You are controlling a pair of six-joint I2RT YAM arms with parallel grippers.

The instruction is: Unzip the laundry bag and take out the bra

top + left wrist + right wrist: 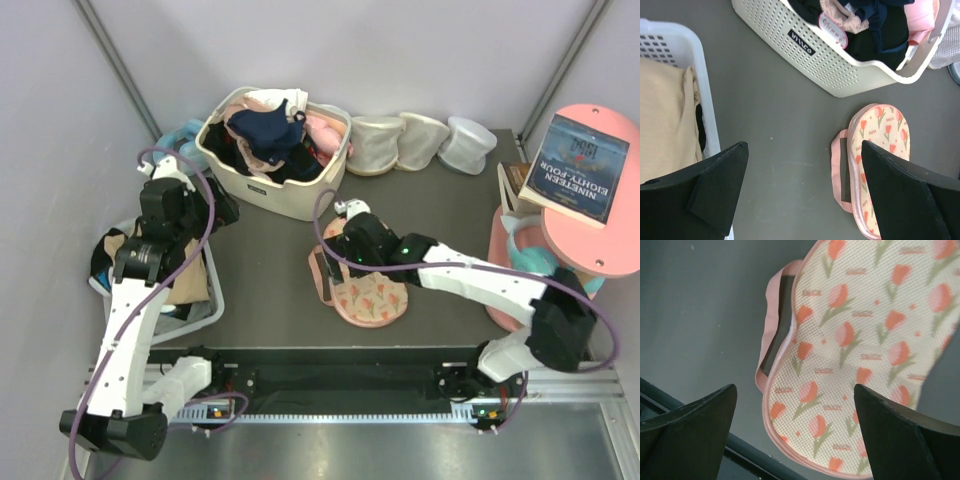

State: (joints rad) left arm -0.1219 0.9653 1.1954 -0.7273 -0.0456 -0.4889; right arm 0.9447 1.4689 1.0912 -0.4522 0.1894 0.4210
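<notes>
The laundry bag lies flat on the dark table near the front edge, its two halves together and a pink loop at its left side. It also shows in the left wrist view and fills the right wrist view. My right gripper hovers open just above the bag's left part, its jaws wide apart and empty. My left gripper is open and empty above bare table, left of the bag. The navy bra lies on top of the clothes in the beige basket.
The beige basket stands at the back, its wall close to the left gripper. A white basket with beige cloth sits at the left. Three cream cups line the back. A pink stand with a book is at the right.
</notes>
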